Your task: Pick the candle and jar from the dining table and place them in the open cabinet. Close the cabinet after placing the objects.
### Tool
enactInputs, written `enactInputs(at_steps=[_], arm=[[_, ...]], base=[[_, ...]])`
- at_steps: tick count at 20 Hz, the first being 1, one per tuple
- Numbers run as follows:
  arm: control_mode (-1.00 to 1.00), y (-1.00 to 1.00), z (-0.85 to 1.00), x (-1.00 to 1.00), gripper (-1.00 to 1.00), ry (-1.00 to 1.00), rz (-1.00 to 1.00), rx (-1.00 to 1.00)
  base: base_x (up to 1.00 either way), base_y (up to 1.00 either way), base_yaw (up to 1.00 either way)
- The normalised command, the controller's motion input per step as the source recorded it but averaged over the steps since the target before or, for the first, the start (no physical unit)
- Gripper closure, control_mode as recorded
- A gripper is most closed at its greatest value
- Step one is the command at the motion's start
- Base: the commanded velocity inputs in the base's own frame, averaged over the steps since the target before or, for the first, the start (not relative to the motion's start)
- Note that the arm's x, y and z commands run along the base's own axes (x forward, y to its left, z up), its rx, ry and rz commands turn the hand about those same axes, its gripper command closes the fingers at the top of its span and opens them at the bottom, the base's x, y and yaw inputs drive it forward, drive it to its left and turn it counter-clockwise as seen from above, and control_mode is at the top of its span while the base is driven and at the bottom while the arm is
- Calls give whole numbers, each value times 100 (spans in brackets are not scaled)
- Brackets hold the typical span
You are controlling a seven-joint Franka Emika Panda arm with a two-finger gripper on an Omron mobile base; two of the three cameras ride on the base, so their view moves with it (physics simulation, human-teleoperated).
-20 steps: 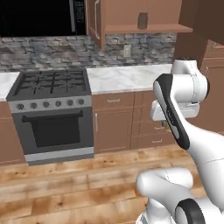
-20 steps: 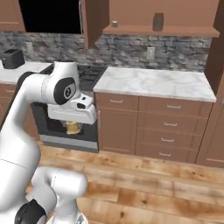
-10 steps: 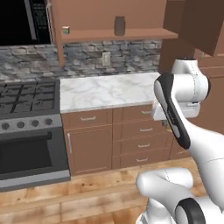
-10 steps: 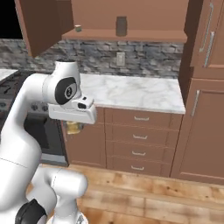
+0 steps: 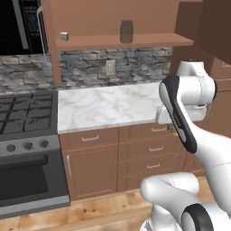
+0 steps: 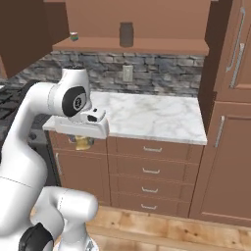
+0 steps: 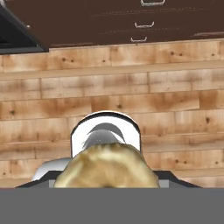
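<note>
The fingers [image 6: 84,143] hold the candle [image 7: 107,165], a squat yellow-gold lump that shows below the hand in the right base view and large at the bottom of the hand view, above the wooden floor [image 7: 131,87]; the jar [image 5: 127,31] stands upright on the cabinet [image 5: 135,18] shelf, above the marble bench [image 5: 103,106]; a stove [image 5: 27,117] sits left of it.

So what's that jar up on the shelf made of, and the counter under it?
The jar looks like smoky grey glass or plastic: slightly see-through, with a darker top. The counter looks like polished marble: white with grey veins, though it could be imitation. The shelf looks like plain brown wood.
</note>
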Motion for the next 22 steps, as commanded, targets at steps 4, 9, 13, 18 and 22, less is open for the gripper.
enactInputs(at_steps=[4,9,13,18,22], arm=[[100,0,0,0,100,0,0,0],[100,0,0,0,100,0,0,0],[100,0,0,0,100,0,0,0],[100,0,0,0,100,0,0,0],[100,0,0,0,100,0,0,0]], base=[[58,18,0],[59,11,0],[62,4,0],[63,0,0],[63,0,0]])
